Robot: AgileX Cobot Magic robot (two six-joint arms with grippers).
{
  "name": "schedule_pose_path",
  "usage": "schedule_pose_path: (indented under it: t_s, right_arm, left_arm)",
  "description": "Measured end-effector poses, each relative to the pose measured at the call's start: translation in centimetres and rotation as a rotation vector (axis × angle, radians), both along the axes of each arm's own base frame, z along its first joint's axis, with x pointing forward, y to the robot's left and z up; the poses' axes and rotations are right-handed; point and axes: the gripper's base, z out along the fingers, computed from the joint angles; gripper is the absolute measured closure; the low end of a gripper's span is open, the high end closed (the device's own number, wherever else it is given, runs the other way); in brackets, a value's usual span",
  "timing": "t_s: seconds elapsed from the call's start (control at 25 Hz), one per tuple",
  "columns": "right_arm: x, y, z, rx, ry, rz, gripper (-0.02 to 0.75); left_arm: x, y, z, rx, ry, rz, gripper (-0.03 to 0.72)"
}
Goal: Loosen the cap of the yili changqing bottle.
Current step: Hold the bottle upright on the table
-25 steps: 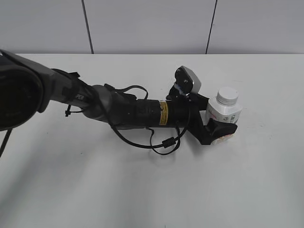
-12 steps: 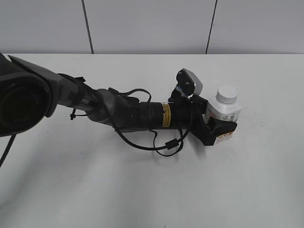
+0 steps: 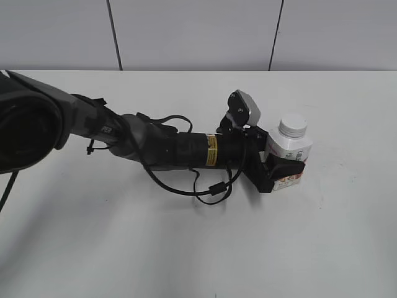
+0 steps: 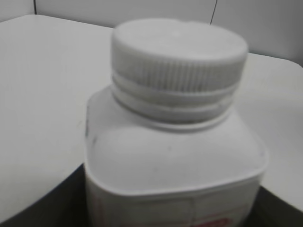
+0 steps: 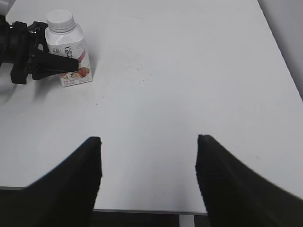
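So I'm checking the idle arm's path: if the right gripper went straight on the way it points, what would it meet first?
Probably nothing: ahead of the right gripper lies bare table. The yili changqing bottle stands well off to the left.

The cap (image 4: 179, 61) looks like matt white plastic with a ribbed side, the bottle (image 4: 175, 165) smooth white plastic, the table (image 5: 189, 71) smooth and matt.
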Motion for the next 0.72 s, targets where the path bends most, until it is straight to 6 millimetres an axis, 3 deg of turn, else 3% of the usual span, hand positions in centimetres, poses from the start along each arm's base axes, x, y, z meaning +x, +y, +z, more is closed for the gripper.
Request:
schedule_pose_path:
  t_s: [0.16,0.44,0.72]
  right_arm:
    - [0.0,0.0,0.0,0.000,0.000,0.000,0.240]
    - [0.0,0.0,0.0,0.000,0.000,0.000,0.240]
    - [0.0,0.0,0.0,0.000,0.000,0.000,0.240]
  left_arm:
    - [0.3,1.7,1.2,0.002,-0.022,-0.027,0.244]
    - [0.8,8.1,4.2,0.014,-0.035,0.011,0.246]
    - [1.2,14.2,3.3,0.045,0.010,0.061,0.250]
